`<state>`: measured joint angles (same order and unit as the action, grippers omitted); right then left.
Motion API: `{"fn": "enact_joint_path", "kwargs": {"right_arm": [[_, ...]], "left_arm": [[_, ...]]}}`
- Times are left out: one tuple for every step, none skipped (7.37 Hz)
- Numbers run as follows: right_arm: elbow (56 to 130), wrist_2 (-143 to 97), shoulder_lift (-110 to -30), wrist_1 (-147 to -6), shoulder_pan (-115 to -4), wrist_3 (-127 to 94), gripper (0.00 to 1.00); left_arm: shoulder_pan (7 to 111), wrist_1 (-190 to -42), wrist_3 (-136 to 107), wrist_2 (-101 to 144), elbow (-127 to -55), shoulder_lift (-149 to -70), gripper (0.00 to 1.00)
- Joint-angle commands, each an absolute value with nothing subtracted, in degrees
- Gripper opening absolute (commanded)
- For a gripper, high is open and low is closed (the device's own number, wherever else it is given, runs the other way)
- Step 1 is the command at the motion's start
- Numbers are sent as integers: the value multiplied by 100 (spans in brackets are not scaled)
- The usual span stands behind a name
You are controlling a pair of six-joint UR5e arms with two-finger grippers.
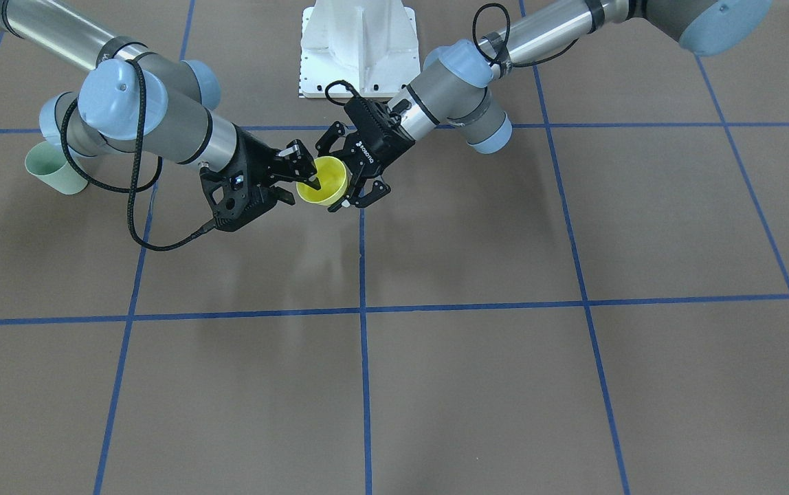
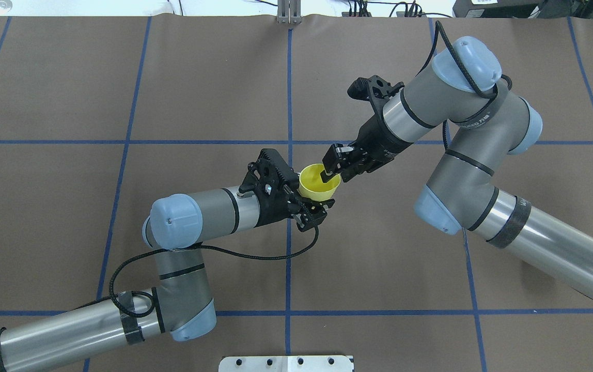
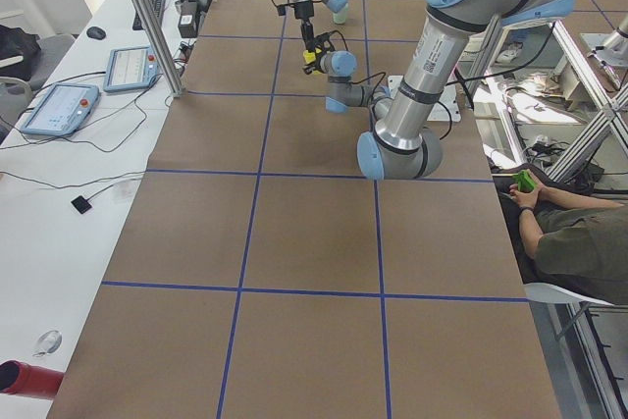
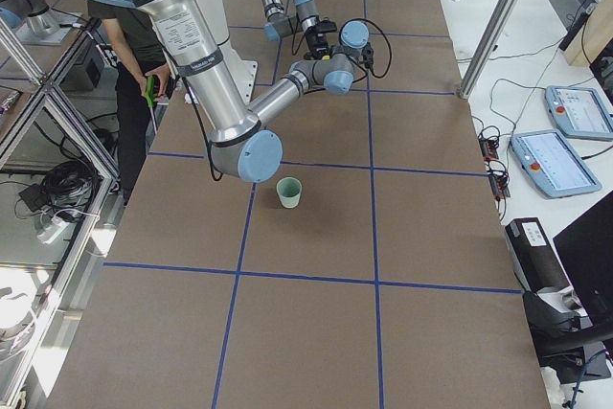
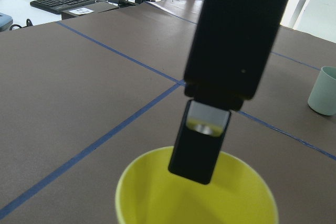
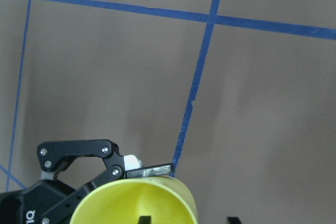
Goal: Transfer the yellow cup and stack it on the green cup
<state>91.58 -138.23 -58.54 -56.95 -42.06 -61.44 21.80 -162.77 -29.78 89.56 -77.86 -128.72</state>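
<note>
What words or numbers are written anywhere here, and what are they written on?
"ROBOTIQ": white, slanting down to the right, on the left gripper in the front-facing view.
"IQ": the end of that word, at the bottom edge of the right wrist view.
Letters on the right arm: too blurred to read.
A sticker on the left arm: too small to read.
The yellow cup and green cup: no writing seen.

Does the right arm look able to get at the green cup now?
Probably yes: the green cup stands upright, alone, on that arm's side. The right gripper, at the yellow cup, must fold back toward its own elbow.
</note>
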Motion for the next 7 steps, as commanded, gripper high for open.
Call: {"fn": "enact_joint_path", "kwargs": {"right_arm": [[9167,-13869,-5854,-5695,-4192,-6144,43],[9167,-13878,-5854,-5695,-4192,-6144,32],[9167,-13878,-5854,-5695,-4201,-6144,29],[9167,-13887,-5854,-5695,-4192,-6144,24],[9167,-13887,-5845,-5695,-4201,-6144,14],[9167,-13887,-5853,-5695,-4201,-6144,0],[9167,-13895,-5854,-5695,-4201,-6144,0]], "left_arm": [[2180,-16277,-2979,8956,-7787,-12876,67],[2180,-16277,-2979,8956,-7787,-12876,67],[2180,-16286,-2979,8956,-7787,-12876,67],[2180,-16286,-2988,8956,-7787,-12876,67],[2180,-16295,-2988,8956,-7787,-12876,69],[2180,-16295,-3014,8956,-7796,-12885,88],[2171,-16304,-3154,8956,-7805,-12928,99]]}}
